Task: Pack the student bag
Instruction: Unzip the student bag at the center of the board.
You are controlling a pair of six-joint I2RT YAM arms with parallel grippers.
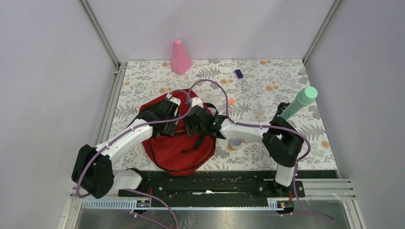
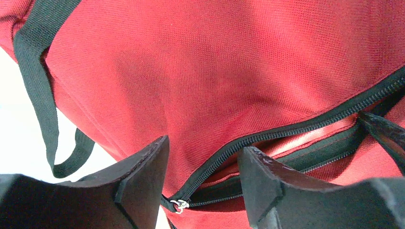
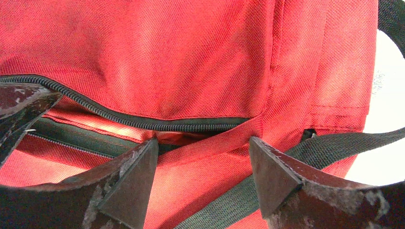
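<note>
Up top, spotted the student bag [image 1: 179, 148] flat on the bench [image 1: 267, 81], pink cone [image 1: 180, 57] and green tube [image 1: 300, 104] sitting outside; reckoned packing barely begun. On left wrist, caught left gripper [image 2: 203, 148] spread apart astride the part-open zipper [image 2: 286, 130]. On right wrist, found right gripper [image 3: 203, 143] apart too; couldn't see inside.

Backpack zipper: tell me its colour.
Black zipper, clearest in the left wrist view.

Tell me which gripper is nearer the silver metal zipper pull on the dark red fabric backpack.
Left. The left gripper has the silver zipper pull between its fingers; the right gripper sits where the zipper ends.
</note>
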